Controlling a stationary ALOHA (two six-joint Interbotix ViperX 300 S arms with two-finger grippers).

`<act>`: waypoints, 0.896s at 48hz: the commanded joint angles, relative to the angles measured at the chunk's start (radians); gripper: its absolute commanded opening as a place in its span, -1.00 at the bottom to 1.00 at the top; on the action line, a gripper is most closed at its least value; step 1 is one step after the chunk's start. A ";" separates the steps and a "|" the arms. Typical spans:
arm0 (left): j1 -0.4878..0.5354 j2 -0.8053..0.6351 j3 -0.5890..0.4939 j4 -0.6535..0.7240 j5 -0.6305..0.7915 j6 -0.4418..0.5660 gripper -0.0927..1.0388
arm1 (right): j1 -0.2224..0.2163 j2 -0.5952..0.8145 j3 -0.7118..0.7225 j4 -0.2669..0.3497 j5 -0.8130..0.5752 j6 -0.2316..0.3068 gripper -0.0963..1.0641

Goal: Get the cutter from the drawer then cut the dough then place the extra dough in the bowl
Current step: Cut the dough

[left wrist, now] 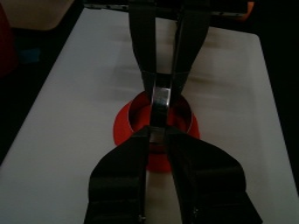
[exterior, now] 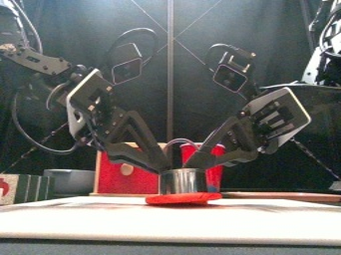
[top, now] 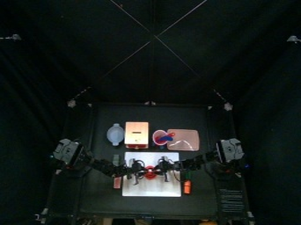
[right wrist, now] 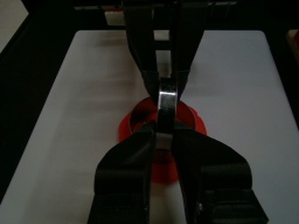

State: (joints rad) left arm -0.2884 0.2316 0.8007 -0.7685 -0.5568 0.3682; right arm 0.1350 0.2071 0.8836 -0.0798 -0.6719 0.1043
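Note:
A round metal cutter (exterior: 182, 181) stands on a flat red dough disc (exterior: 182, 198) in the middle of the white cutting board (top: 168, 159). My left gripper (exterior: 168, 171) comes down from the left and my right gripper (exterior: 201, 172) from the right. Both meet over the cutter, each shut on its rim from its own side. In the left wrist view the dough (left wrist: 132, 127) shows on either side of the jaws, with the cutter's metal (left wrist: 162, 94) between the two grippers. The right wrist view shows the same dough (right wrist: 140, 131) and cutter (right wrist: 167, 96).
Behind the board stand the blue-grey bowl (top: 114, 134) at back left, the wooden box (top: 136, 134) beside it, and the pink tray (top: 188, 143) at back right with red and blue things in a cup beside it. The box's red front (exterior: 118, 171) shows behind the grippers.

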 commanded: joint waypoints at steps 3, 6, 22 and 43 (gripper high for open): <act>0.009 -0.025 -0.015 0.017 0.002 0.035 0.21 | 0.018 -0.048 -0.006 -0.002 0.000 -0.003 0.19; 0.009 -0.026 -0.023 0.026 0.003 0.048 0.23 | 0.018 -0.051 -0.008 0.000 0.000 -0.002 0.19; 0.009 0.003 -0.031 0.028 0.020 0.055 0.44 | 0.020 -0.041 -0.009 0.002 0.029 -0.005 0.19; 0.003 0.141 -0.061 0.023 0.169 0.052 0.43 | 0.015 0.049 0.006 0.018 0.031 -0.005 0.19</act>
State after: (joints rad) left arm -0.2807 0.3191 0.7317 -0.7409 -0.4464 0.4188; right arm 0.1503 0.2424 0.8836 -0.0644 -0.6504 0.1012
